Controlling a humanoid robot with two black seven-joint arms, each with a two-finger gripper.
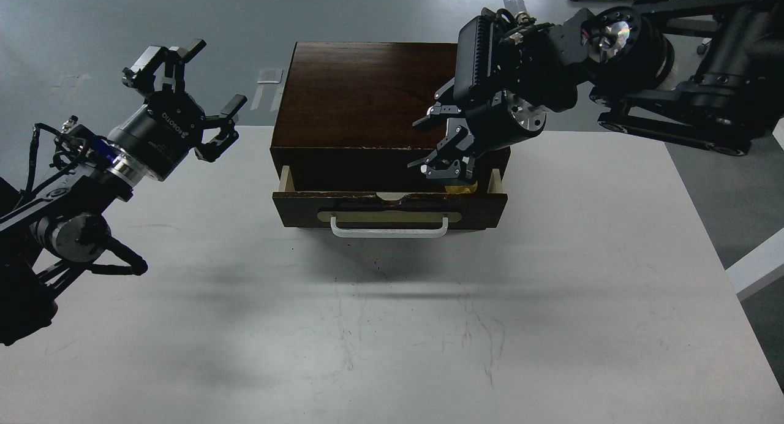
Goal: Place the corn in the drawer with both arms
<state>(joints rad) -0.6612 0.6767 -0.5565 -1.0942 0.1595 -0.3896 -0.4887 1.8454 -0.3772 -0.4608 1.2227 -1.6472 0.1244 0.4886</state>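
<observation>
At the left edge of the table (pixel 184 326), a matte white top marked with fine scratches, the left arm (pixel 73 191) comes in: black jointed links, loose cabling and a silver wrist ring. Its left gripper (pixel 184 96) hangs over the table's far left edge with its black clawed fingers spread wide, holding nothing and touching nothing; white lettering runs along its cylindrical body.

At the middle of the far edge stands a small cabinet (pixel 361 93) of dark brown wood with a glossy, grained top and a chipped pale line along its front lip. The drawer (pixel 392 209) is pulled part way out toward the near side: a dark brown front with worn, chipped upper edge, pale wood sides, a tan oval plate and a smooth white bar handle (pixel 389 228).

Over the right part of the open drawer hangs the right gripper (pixel 444 160), slanting down to the left above the opening, its dark metal fingers parted wide; whether they touch what lies beneath cannot be told. Just under its tips, inside the drawer against the right end of the front panel, a sliver of the corn (pixel 460 189) shows, bright yellow and rounded, mostly hidden.

The right arm (pixel 618 56) reaches in from the far right corner, bulky black housings with a ribbed block and a shiny round joint face
</observation>
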